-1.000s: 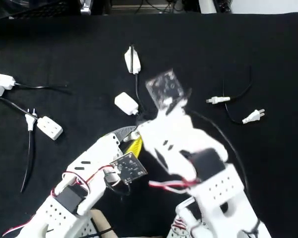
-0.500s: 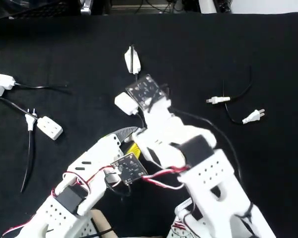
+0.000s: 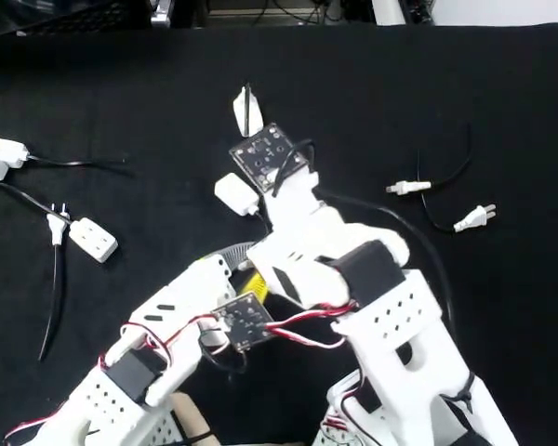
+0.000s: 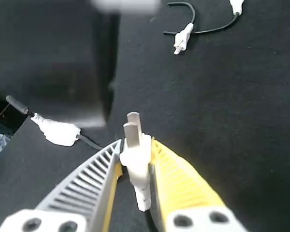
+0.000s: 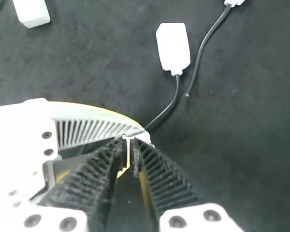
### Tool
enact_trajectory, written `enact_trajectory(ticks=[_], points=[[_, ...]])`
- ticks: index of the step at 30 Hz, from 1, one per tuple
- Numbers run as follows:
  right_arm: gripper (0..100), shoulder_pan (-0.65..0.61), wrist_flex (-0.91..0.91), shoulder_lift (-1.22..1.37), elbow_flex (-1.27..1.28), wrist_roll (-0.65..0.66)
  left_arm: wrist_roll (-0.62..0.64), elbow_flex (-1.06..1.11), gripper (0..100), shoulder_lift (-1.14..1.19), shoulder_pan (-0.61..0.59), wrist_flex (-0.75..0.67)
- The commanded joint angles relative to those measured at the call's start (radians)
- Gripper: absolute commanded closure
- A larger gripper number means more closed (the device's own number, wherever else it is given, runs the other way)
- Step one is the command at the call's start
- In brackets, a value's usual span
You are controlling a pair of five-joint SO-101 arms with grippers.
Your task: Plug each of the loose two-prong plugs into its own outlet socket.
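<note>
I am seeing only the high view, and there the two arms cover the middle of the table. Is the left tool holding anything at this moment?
Observer: Yes. The left wrist view shows the left tool shut on a white two-prong plug. The prongs point away from the tool and nothing touches them.
Operator: Thank you. And where exactly is the right tool?
Observer: In the right wrist view the right tool is right at the tip of the left tool, very close to the plug. I cannot tell whether it touches the plug.
</note>
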Motion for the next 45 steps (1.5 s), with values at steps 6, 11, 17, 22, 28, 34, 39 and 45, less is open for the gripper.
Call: enact_trajectory(ticks=[6,11,17,22,28,34,39,45], points=[[98.5,-0.014,-0.034,0.001,0.031,-0.002,-0.005,0.019,97,-0.014,0.019,0.000],[98.5,-0.012,-0.025,0.001,0.036,0.000,-0.005,0.019,97,-0.014,0.015,0.000],[98.5,0.043,-0.041,0.001,0.082,0.008,-0.005,0.019,97,-0.014,0.016,0.005],[98.5,0.103,-0.081,0.001,0.122,0.006,-0.005,0.018,97,-0.015,0.019,0.005],[98.5,0.106,-0.084,0.001,0.131,0.008,-0.005,0.002,97,-0.015,0.013,0.006],[98.5,0.107,-0.084,0.002,0.133,0.008,0.058,-0.028,97,-0.015,0.012,0.006],[98.5,0.107,-0.120,0.002,0.160,0.008,0.058,-0.039,97,-0.015,0.012,0.006],[98.5,0.109,-0.118,0.002,0.160,0.008,0.058,-0.059,97,-0.015,-0.008,0.008]])
